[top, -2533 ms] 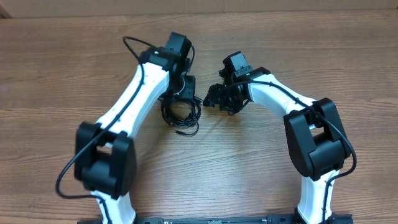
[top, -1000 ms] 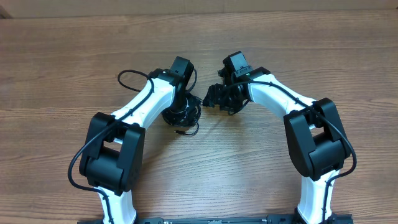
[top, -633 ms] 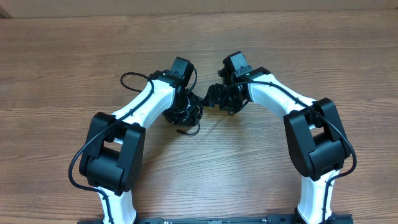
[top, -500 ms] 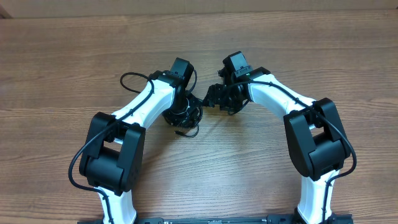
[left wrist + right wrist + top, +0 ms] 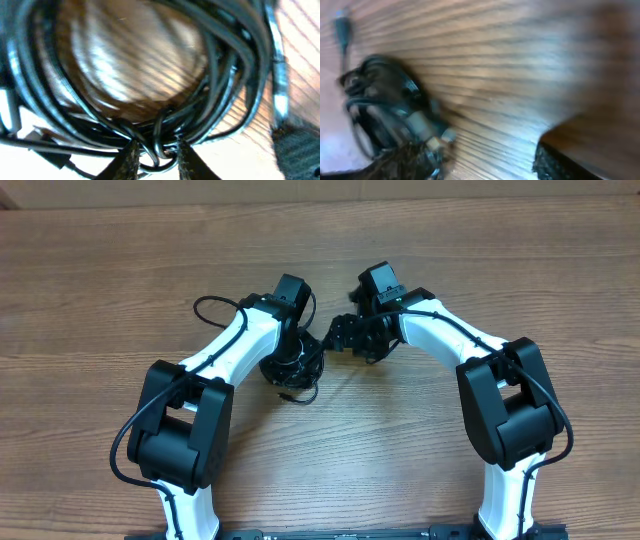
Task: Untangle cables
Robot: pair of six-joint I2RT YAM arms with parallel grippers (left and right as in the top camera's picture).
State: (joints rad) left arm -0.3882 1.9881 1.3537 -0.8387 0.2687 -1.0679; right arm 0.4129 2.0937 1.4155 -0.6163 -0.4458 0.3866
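At mid-tabletop, the cables (image 5: 296,372): one round coil of thin, glossy black cords lying flat on the wood, under the left wrist. The number of strands cannot be told.
Plug ends: one small black plug (image 5: 290,392) pokes out at the coil's near edge. The right wrist view shows a blurred plug on a thin cord, beside a dark tangled bunch.
Left jaws: narrow, with two fingertips (image 5: 131,160) on either side of a few strands at the coil's rim. Whether they pinch them cannot be told.
Left arm (image 5: 235,345): white shell with black joints, elbow bent, wrist turned down onto the coil.
Right jaws: wide, with dark rough-textured fingertips (image 5: 555,160) at the view's lower corners and bare wood between them.
Right arm (image 5: 440,330): same build, bent inward, its tip just beside the coil's right edge.
Tabletop (image 5: 100,280): brown wood grain, streaked lengthwise.
Count: two arms, two pairs of jaws, one coil.
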